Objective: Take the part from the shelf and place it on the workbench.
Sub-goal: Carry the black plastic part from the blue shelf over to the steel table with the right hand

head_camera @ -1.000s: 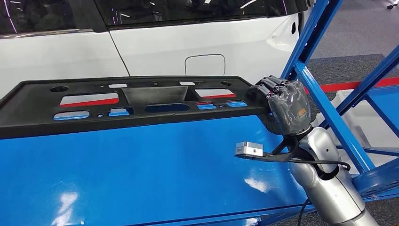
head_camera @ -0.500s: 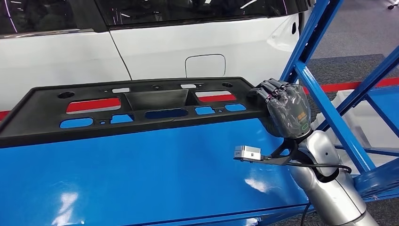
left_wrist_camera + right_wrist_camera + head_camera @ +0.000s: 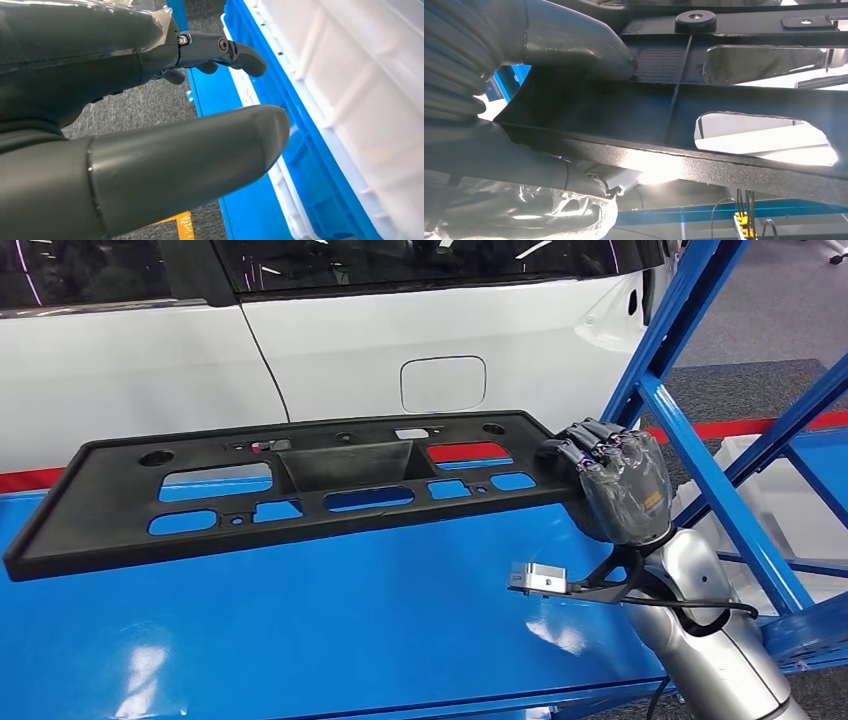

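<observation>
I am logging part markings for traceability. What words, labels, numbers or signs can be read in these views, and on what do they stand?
No text can be read in any view.
Black part, held by the right hand: a small embossed mark near a round boss on its underside in the right wrist view, too small and blurred to read.
White car: no badge or lettering visible.
Left hand: no markings visible.
</observation>
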Robot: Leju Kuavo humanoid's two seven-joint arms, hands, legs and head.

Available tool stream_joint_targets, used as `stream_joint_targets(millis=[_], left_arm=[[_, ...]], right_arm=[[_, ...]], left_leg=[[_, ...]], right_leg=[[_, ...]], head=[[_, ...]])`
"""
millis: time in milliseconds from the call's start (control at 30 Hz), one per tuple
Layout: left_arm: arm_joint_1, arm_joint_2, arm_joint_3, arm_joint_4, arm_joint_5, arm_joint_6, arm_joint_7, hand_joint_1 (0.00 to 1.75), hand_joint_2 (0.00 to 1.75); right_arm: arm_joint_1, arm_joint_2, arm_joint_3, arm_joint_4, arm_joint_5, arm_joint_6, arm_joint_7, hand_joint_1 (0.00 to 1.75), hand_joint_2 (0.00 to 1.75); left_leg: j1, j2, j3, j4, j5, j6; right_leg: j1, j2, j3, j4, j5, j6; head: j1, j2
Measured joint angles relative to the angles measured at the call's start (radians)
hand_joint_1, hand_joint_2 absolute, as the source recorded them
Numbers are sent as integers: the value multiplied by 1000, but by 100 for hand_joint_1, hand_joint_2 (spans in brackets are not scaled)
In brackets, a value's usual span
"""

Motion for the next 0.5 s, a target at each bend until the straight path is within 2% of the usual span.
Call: stream_joint_targets(millis=[333, 500], left_arm=[[-6, 2, 19, 19, 32, 0, 0, 0, 0], [-7, 10, 19, 36, 23, -3, 35, 0, 0]], right_arm=[[3, -6, 0, 0, -7, -1, -3, 175, 175], [3, -12, 1, 0, -21, 0, -4, 175, 175]], left_leg=[[-1, 0, 0, 0, -1, 2], [-1, -1, 0, 0, -1, 2]], right_leg=[[0, 0, 3, -2, 0, 0], [0, -1, 2, -2, 0, 0]], head=[[0, 0], [0, 0]])
